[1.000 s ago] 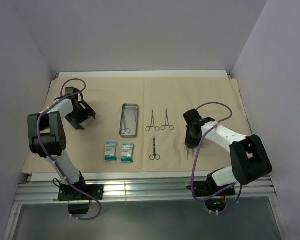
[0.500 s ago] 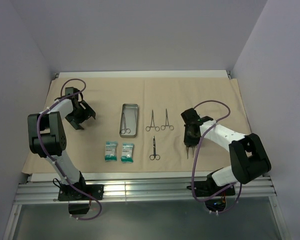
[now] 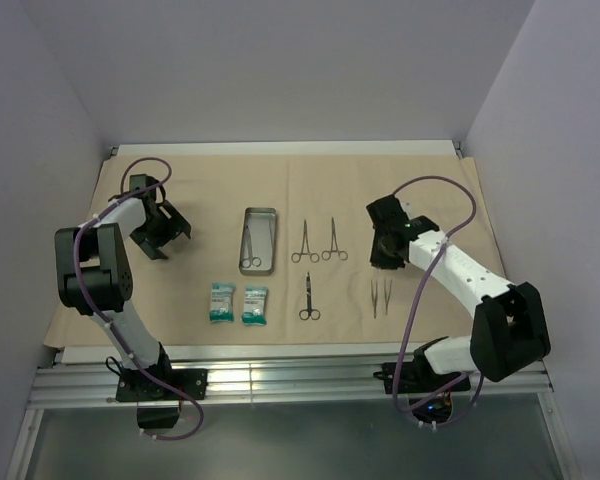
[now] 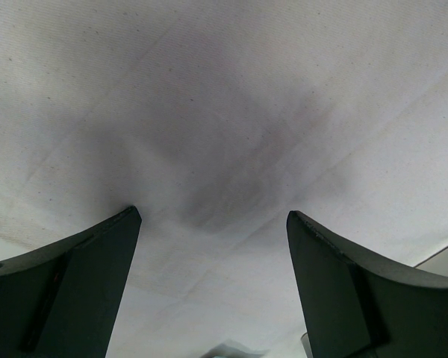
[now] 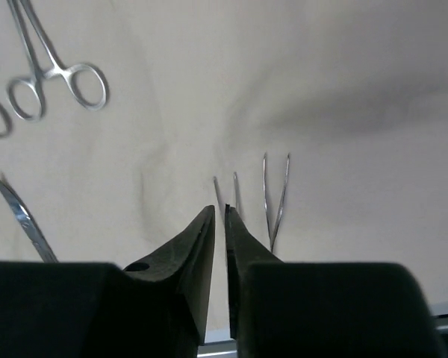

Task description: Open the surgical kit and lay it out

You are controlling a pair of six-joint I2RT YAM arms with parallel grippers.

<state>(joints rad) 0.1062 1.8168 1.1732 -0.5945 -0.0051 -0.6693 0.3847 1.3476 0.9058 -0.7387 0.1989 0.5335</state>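
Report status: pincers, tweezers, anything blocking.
Left pincer open over bare drape. Right pincer shut, empty, clear of tweezers. Tweezers flat on drape. Nothing in the way.

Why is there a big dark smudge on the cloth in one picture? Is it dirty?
Left wrist view: probably not dirt, just a soft-edged shadow on the wrap ahead of the left gripper. Right wrist view: a fainter shadow band lies beyond the tweezers. Top external view: the wrap looks evenly lit.
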